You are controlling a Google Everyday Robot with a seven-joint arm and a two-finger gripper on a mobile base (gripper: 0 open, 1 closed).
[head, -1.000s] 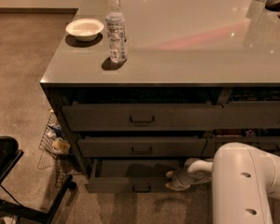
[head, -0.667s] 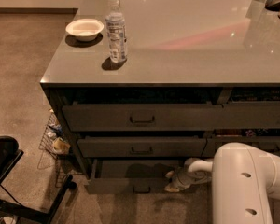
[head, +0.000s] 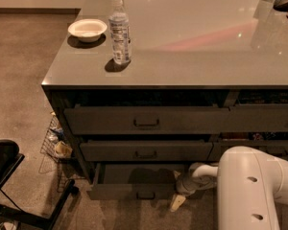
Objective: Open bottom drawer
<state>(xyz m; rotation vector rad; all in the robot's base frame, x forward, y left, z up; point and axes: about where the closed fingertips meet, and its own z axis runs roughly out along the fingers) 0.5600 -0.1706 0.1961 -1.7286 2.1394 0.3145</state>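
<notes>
1. White, smooth and rounded, the arm [head: 252,190] fills the frame at 4 o'clock. From it a grey wrist is stretched leftward and low, toward the foot of the cabinet.
2. The gripper [head: 178,194] is placed at the right end of the bottom drawer's front, close above the floor. It is open, not holding the panel.
3. The bottom drawer [head: 120,193] is seen at 6 o'clock, lowest in the left stack. It is a wide dark-grey box with a slim front and a small dark rectangular handle [head: 145,195] at its centre. It stands partly out, so a flat, bare, dark inside is shown behind the front.
4. Above it two taller dark fronts are stacked, the middle drawer [head: 110,151] and the top drawer [head: 101,120], each with a like handle.
5. A glossy grey countertop [head: 197,51] covers the cabinet. At 11 o'clock on it a shallow white bowl [head: 87,29] is set, and near it, at its 4 o'clock, an upright clear plastic bottle [head: 119,30] with a white cap.
6. At 9 o'clock from the bottom drawer a wire basket [head: 55,145] of small items is stood against the cabinet's side.
7. A black frame [head: 5,176] is seen at 8 o'clock on the speckled brown floor [head: 19,71].
</notes>
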